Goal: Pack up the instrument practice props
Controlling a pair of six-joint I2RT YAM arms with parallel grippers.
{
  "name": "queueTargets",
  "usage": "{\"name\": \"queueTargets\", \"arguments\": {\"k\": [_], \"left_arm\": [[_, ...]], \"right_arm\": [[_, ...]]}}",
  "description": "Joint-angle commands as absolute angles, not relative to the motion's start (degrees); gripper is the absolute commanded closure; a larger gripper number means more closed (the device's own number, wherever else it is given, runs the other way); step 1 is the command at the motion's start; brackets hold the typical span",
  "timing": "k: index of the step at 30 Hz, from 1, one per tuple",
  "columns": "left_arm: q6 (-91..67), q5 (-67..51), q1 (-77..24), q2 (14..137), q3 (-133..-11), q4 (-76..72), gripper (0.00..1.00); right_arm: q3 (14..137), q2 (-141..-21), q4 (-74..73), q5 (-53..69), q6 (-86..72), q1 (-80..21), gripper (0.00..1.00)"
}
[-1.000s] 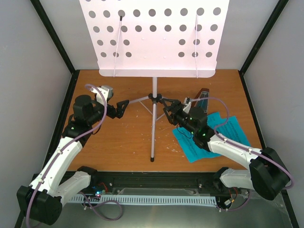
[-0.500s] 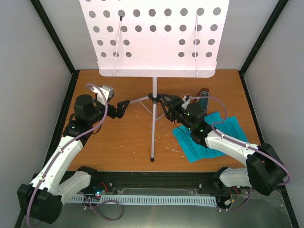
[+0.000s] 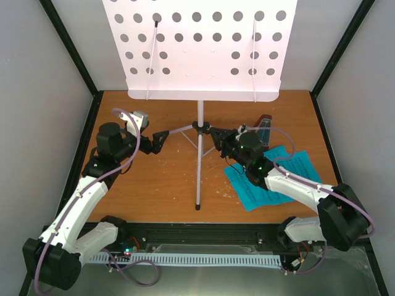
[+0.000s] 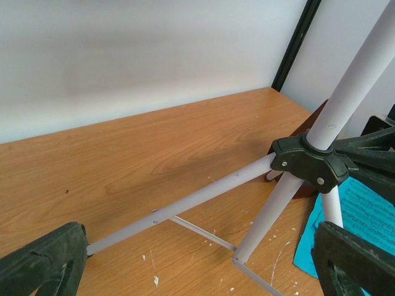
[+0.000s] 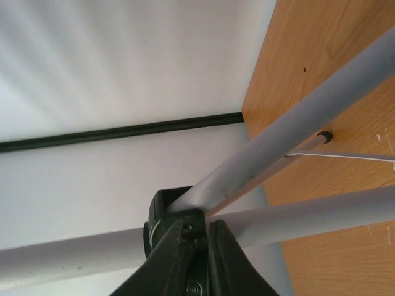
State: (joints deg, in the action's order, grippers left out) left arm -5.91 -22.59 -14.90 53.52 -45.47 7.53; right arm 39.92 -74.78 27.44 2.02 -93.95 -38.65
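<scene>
Your right gripper was already at the music stand and has moved only slightly, and its fingers, spread a second ago, have now pinched together on the black hub where the three legs meet. Your left gripper has not moved and stays spread wide by the left leg. The stand is upright at the middle of the counter, with the metronome behind your right arm. You likely now have the hold needed to fold or lower the stand.
</scene>
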Motion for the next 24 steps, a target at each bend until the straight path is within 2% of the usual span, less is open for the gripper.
{"name": "queueTargets", "arguments": {"k": [1,3,5,6,9,12,16,19,24], "left_arm": [[-6.6,-23.7,-15.3,53.1,-45.9,7.2,0.01],[-6.7,-23.9,-15.3,53.2,-46.0,7.1,0.01],[-6.8,-24.2,-15.4,53.1,-46.0,7.1,0.01],[-6.8,-24.4,-15.4,53.0,-46.1,7.0,0.01],[-6.9,-24.5,-15.5,53.0,-45.9,7.0,0.01],[-7.2,-25.2,-15.6,53.0,-45.9,6.6,0.01],[-7.7,-27.2,-15.6,53.9,-46.1,5.8,0.01],[-8.3,-30.6,-16.4,55.3,-46.6,4.6,0.01],[-11.6,-37.3,-18.6,58.9,-45.9,0.9,0.06]], "right_arm": [[41.2,-74.6,28.2,1.8,-93.4,-39.4,0.92],[40.7,-74.2,27.6,1.5,-92.4,-39.4,0.94],[40.2,-74.0,27.7,1.4,-91.0,-39.5,0.91],[39.9,-73.9,27.8,1.7,-90.1,-39.5,0.86],[38.5,-72.8,27.8,1.6,-86.1,-39.5,0.56],[34.6,-68.6,27.7,-2.1,-80.1,-39.5,0.44],[32.3,-59.4,25.2,-9.1,-65.2,-39.4,0.4],[34.1,-56.6,24.2,-9.7,-50.9,-39.1,0.39],[36.5,-58.7,31.9,8.4,-38.9,-31.7,0.39]]}}
